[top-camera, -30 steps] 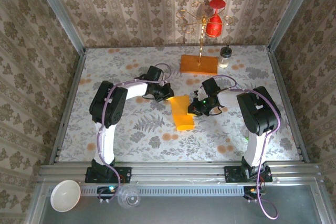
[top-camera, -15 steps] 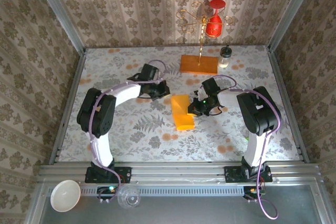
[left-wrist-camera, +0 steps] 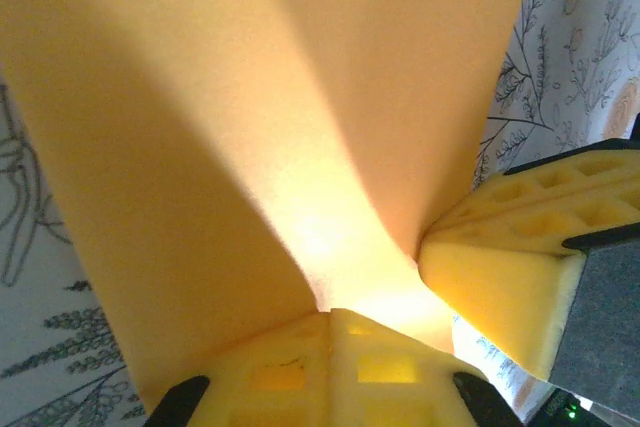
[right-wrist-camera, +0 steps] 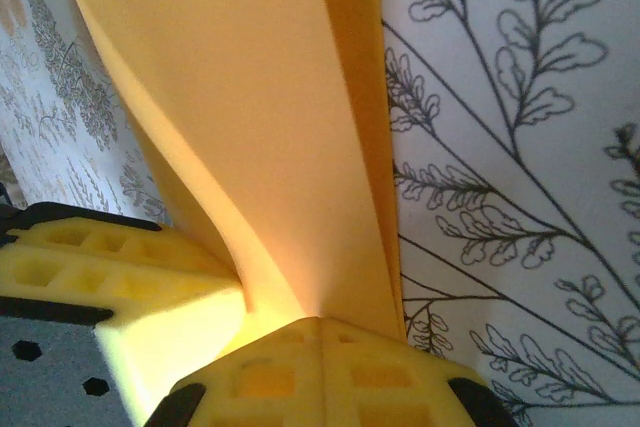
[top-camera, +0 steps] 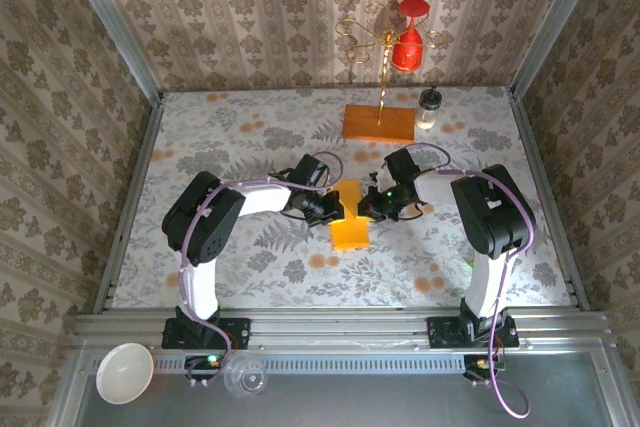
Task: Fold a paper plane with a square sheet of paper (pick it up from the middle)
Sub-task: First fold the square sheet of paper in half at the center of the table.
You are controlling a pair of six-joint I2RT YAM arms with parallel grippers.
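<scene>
Mid-worktop (top-camera: 200, 137), between the two arms: sheet of paper (top-camera: 350, 231), orange-yellow, folded into a narrow strip running near to far. Left fingers (top-camera: 328, 209) are pinched shut on its left edge. Right fingers (top-camera: 374, 205) are pinched shut on its right edge, directly opposite and close by. Left wrist view: own yellow pads (left-wrist-camera: 290, 377) meet on the sheet, which bows upward beyond them; the other arm's pad sits just beside, to the right. Right wrist view: same pinch, doubled layers along the strip's right side, fern-print cloth beneath. Wooden block (top-camera: 378, 123) with wire stand at far side, well apart.
</scene>
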